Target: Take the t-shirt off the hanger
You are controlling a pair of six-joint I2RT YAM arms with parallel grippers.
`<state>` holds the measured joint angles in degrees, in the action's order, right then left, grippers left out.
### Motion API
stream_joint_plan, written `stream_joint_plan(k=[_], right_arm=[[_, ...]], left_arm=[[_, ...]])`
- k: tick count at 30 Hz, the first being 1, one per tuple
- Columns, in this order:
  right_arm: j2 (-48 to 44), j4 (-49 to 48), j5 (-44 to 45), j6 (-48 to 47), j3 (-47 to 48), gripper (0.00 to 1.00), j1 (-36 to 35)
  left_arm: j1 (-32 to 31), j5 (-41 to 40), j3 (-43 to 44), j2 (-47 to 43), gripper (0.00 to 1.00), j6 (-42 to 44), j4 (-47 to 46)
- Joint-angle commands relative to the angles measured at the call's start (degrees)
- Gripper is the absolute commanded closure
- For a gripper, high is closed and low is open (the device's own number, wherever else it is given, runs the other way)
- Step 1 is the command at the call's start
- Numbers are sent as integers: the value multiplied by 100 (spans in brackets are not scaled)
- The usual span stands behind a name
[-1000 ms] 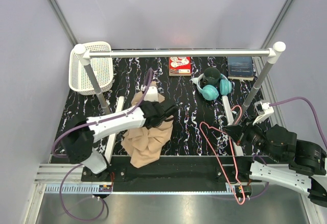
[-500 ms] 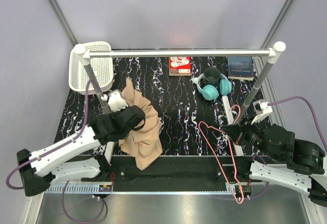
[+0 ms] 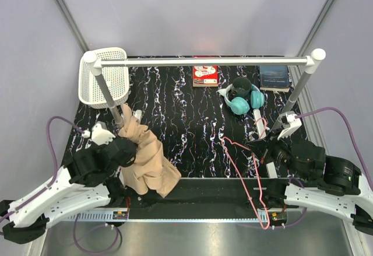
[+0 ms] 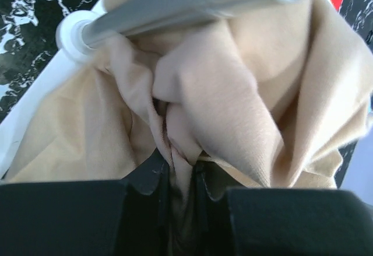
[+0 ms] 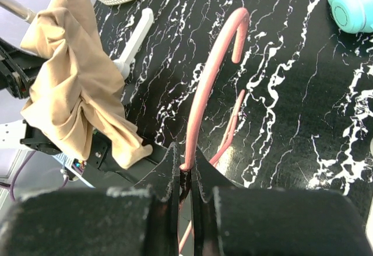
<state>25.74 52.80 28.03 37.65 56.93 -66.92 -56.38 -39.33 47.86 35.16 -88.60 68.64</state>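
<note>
T-shirt (image 3: 148, 165): lower left of top view, bunched, off hanger. Soft, light, limp; folds slip, so pinch thick gather. Left gripper (image 4: 182, 177) clamped on fold. Hanger (image 5: 204, 90): thin stiff wire, lower right of top view, well apart from shirt; right gripper (image 5: 186, 167) clamped on wire.

Table (image 3: 192, 122): black top with white marble veins, filling the middle of the overhead view.
Clothes rack (image 3: 204, 61): white rail running across the far side, held on two slanted grey posts whose long white feet lie on the table.
Basket (image 3: 104, 76): white mesh, at the far left corner, against the rack's left post.
Booklet (image 3: 205, 75): red and white, lying flat at the far edge, below the middle of the rail.
Book (image 3: 274, 77): dark blue, flat at the far right, near the right post.
Headphones (image 3: 245, 102): teal, lying between booklet and book, a little nearer.
Cup (image 3: 241, 86): dark, touching the headphones on their far side.
Walls (image 3: 192, 11): plain pale lilac panels.
</note>
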Motion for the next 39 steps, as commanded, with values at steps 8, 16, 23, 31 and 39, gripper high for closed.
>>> stream_joint_plan(k=[8, 16, 23, 31, 39], right_arm=[[151, -463, 159, -100, -6, 100, -6], [265, -586, 80, -117, -24, 100, -6], [397, -621, 18, -144, -6, 100, -6], [432, -621, 44, -179, 11, 100, -6], [546, -700, -43, -197, -76, 100, 3]], left_arm=[[31, -373, 223, -1316, 100, -114, 808], [22, -830, 636, -2415, 100, 868, 669], [-513, -2250, 760, -2269, 100, 1647, 6], [-1340, -3993, 1191, -2416, 100, 1089, 642], [-2534, -5698, 954, -2944, 100, 3270, -563]])
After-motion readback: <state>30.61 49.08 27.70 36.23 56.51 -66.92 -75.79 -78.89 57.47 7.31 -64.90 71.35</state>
